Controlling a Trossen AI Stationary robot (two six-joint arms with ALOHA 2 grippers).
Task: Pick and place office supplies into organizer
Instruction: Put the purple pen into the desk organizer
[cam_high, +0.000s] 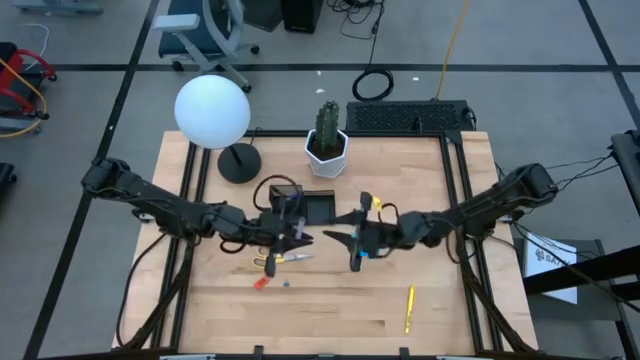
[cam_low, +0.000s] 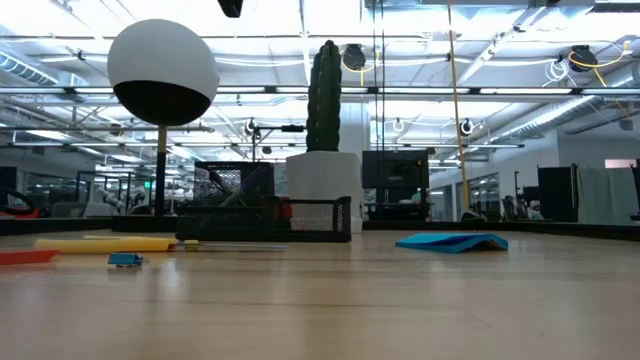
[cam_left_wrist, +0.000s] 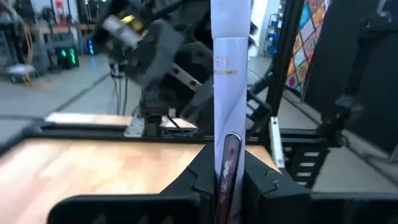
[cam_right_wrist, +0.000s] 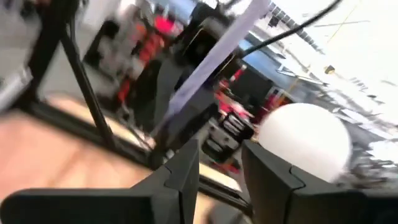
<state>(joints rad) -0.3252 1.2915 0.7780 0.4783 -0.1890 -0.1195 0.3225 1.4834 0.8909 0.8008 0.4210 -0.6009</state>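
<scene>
Above the worktop (cam_high: 330, 310), just in front of the black organizer (cam_high: 318, 207), the left gripper (cam_left_wrist: 229, 180) has its jaws clenched on a pale purple pen (cam_left_wrist: 229, 93), while the right gripper (cam_right_wrist: 219, 165) nearby stands released, its jaws parted and empty.

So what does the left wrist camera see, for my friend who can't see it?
The left claw is shut on a pale purple pen, holding it straight up between its two dark fingers. Behind it lies the wooden table, and farther off the other dark robot arm, blurry.
</scene>
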